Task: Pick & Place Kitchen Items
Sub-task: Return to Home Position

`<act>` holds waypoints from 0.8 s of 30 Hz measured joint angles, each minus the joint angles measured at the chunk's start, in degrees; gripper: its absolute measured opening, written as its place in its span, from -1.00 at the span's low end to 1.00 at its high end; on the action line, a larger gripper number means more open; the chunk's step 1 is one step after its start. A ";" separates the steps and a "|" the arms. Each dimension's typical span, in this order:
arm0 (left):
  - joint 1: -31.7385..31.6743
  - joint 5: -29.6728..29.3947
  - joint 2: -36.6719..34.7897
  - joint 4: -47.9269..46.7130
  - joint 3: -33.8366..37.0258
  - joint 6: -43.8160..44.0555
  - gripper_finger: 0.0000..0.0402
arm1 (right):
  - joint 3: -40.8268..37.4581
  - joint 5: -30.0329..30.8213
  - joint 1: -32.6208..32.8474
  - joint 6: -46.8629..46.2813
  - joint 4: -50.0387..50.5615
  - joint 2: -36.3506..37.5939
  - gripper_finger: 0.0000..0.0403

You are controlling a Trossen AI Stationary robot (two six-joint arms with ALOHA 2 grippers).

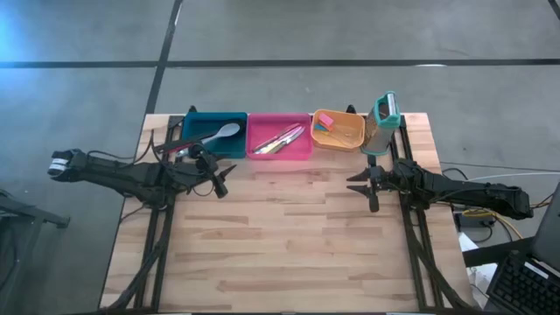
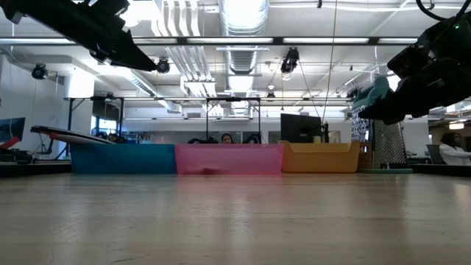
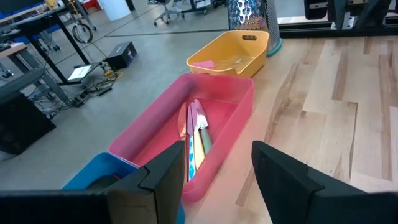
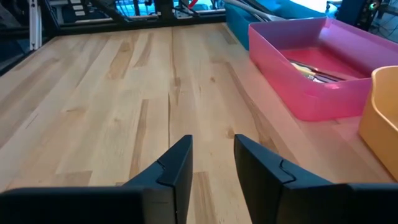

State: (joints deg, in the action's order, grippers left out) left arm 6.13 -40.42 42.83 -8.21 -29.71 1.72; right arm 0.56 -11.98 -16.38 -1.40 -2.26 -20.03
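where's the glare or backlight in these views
Low view: bright ceiling lights backlight the left arm and right arm into dark shapes. High view: a blue glow spills on the floor, upper left. Right wrist view: light washes out the far end of the teal bin. Left wrist view: the pink bin tints the table beside it red.

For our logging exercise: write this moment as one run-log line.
left gripper: open, empty, above table | right gripper: open, empty, above table | cutlery: in pink bin

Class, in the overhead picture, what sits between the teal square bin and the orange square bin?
A pink square plastic bin holding several pieces of cutlery fills that gap; the high view shows it.
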 joint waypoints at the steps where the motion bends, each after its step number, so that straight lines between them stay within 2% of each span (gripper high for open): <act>1: 0.00 0.00 0.01 0.00 0.00 0.00 -0.05 | 0.00 -0.01 0.00 -0.05 0.00 0.00 -0.46; 24: 0.00 0.28 0.00 0.00 0.00 0.00 -0.05 | 0.04 -0.03 0.00 -0.04 0.00 0.02 -0.64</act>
State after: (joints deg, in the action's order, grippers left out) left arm 6.13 -40.14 42.83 -8.21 -29.71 1.72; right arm 0.60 -12.01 -16.38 -1.43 -2.26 -20.01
